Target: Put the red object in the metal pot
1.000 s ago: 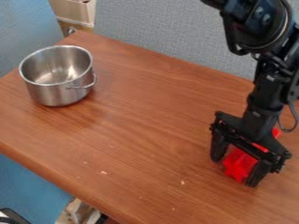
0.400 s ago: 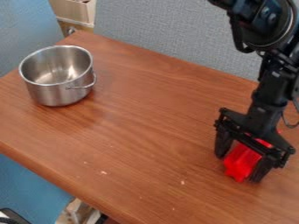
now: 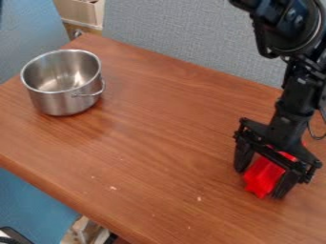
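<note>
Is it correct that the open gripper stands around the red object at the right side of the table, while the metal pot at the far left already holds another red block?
Not quite. The camera view shows the metal pot empty, only bare steel inside. The rest holds: the open gripper stands around the red object at the right side of the table.

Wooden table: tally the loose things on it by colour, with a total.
Red: 1, the red rectangular plastic block, between the black gripper's open jaws.
Silver: 1, the round shiny steel pot, empty.
Total: 2 on the wooden table.
</note>
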`<state>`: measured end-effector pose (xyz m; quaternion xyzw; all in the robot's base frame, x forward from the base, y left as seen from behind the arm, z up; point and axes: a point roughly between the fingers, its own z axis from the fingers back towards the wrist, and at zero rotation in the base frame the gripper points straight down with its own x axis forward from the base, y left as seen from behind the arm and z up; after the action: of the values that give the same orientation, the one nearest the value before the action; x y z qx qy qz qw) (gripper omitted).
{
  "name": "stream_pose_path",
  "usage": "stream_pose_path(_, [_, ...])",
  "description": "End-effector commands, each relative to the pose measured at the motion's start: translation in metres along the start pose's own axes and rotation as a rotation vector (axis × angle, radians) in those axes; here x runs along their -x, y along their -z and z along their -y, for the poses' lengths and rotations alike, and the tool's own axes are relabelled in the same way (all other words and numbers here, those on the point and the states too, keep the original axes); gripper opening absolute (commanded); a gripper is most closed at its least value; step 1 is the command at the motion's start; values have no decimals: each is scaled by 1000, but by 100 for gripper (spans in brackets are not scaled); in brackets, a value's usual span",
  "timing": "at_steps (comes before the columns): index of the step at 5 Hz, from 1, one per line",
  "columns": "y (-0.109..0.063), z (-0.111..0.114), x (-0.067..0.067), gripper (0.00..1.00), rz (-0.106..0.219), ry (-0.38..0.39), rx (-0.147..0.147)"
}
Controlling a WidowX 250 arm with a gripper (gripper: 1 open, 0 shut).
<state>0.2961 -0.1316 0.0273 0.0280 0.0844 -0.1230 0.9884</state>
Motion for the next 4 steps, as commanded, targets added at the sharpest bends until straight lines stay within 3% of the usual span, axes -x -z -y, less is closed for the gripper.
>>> stream_pose_path(1, [-14,-1,-7,100,42,-6,9])
stream_pose_path(3, [-14,-2,-5,100,26,-7,10])
stream_pose_path(4, [-14,-3,-5,0,18,-9,12])
